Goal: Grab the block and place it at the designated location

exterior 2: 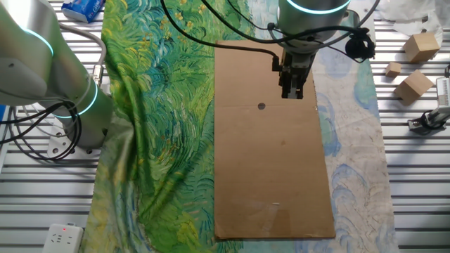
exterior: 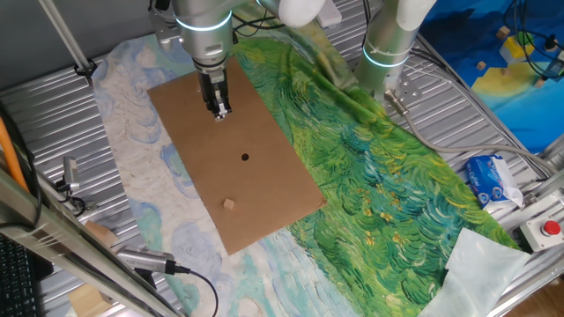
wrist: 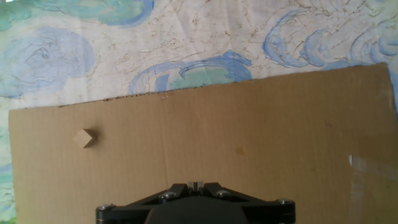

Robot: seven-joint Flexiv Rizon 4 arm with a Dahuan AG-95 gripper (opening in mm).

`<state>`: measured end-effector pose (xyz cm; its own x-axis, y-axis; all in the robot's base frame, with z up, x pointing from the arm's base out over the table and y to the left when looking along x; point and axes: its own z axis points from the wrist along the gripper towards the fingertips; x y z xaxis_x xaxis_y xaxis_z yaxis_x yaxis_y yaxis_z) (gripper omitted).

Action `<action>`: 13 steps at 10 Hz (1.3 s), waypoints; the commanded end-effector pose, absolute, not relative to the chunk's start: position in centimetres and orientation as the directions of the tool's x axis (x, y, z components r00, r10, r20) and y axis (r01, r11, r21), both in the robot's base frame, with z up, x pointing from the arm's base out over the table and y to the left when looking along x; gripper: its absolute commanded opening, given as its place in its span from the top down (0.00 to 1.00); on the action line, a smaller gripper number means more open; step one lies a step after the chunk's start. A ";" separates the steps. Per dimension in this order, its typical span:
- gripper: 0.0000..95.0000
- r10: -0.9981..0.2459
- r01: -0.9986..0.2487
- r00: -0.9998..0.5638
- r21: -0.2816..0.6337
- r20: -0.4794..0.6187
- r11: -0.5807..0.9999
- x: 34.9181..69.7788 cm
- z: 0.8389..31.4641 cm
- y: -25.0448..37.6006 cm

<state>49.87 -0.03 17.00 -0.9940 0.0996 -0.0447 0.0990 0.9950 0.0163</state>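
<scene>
The block (exterior: 229, 204) is a tiny tan cube near the front edge of the brown cardboard sheet (exterior: 264, 202). The hand view shows it at the left (wrist: 84, 138), corner-on. The black dot (exterior: 245, 158) marks the middle of the sheet and also shows in the other fixed view (exterior 2: 261, 107). My gripper (exterior: 218, 110) hangs over the middle part of the sheet, beside the dot and well away from the block. Its fingers are together with nothing between them (wrist: 196, 185). In the other fixed view the gripper (exterior 2: 293, 91) is right of the dot, and the block is not visible there.
The sheet lies on a painted cloth (exterior: 379, 176). A second arm's base (exterior: 388, 44) stands at the back. Several larger wooden blocks (exterior 2: 422, 48) lie off the cloth. A tissue pack (exterior: 489, 180) and a red button (exterior: 551, 229) sit at the right.
</scene>
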 end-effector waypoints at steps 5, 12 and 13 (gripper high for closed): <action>1.00 0.103 0.103 -0.994 0.016 -0.043 0.995 50.0 17.0 0.0; 1.00 0.105 0.104 -0.994 0.020 -0.042 0.994 50.0 17.0 0.0; 1.00 0.108 0.107 -0.993 0.020 -0.038 0.994 50.0 17.0 0.0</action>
<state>49.98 -0.04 16.96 -0.9934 0.1073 -0.0413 0.1066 0.9941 0.0190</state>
